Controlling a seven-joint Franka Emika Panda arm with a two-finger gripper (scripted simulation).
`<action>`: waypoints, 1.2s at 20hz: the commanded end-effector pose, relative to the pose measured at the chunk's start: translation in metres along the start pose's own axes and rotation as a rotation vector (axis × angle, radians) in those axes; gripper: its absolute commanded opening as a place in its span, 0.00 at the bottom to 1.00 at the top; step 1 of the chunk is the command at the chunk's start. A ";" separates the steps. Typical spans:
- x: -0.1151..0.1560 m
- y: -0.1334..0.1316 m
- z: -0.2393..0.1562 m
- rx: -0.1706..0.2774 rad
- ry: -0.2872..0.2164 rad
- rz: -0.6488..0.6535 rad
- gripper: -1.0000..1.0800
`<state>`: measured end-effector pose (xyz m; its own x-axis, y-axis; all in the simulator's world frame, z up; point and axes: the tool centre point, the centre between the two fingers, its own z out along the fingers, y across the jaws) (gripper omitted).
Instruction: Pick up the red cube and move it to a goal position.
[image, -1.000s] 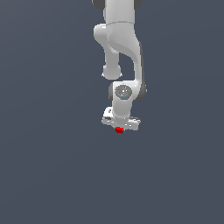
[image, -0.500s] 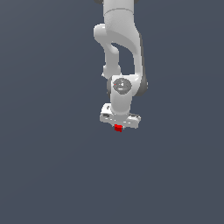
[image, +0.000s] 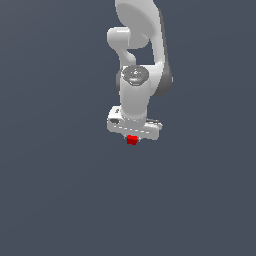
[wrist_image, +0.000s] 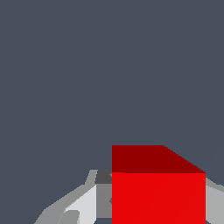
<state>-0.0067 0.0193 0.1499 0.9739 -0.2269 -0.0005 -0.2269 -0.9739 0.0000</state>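
Note:
The red cube is a small plain bright red block that peeks out just below the white hand of my arm in the exterior view. My gripper is shut on it, and most of the fingers are hidden behind the hand. In the wrist view the red cube fills the near part of the picture, held between my gripper, with a grey finger showing on one side. No goal marker shows in either view.
A uniform dark grey-blue surface fills both views around the arm. The white arm rises above the hand toward the top of the exterior view.
The arm has shifted a little toward the exterior view's left and looks larger, carrying the red cube with it. The grip on the cube is unchanged.

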 end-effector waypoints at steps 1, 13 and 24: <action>0.008 0.004 -0.027 0.000 0.000 0.000 0.00; 0.045 0.020 -0.147 0.000 0.000 0.000 0.00; 0.072 0.030 -0.230 0.000 0.000 0.000 0.00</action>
<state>0.0540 -0.0247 0.3696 0.9739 -0.2271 0.0000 -0.2271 -0.9739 -0.0002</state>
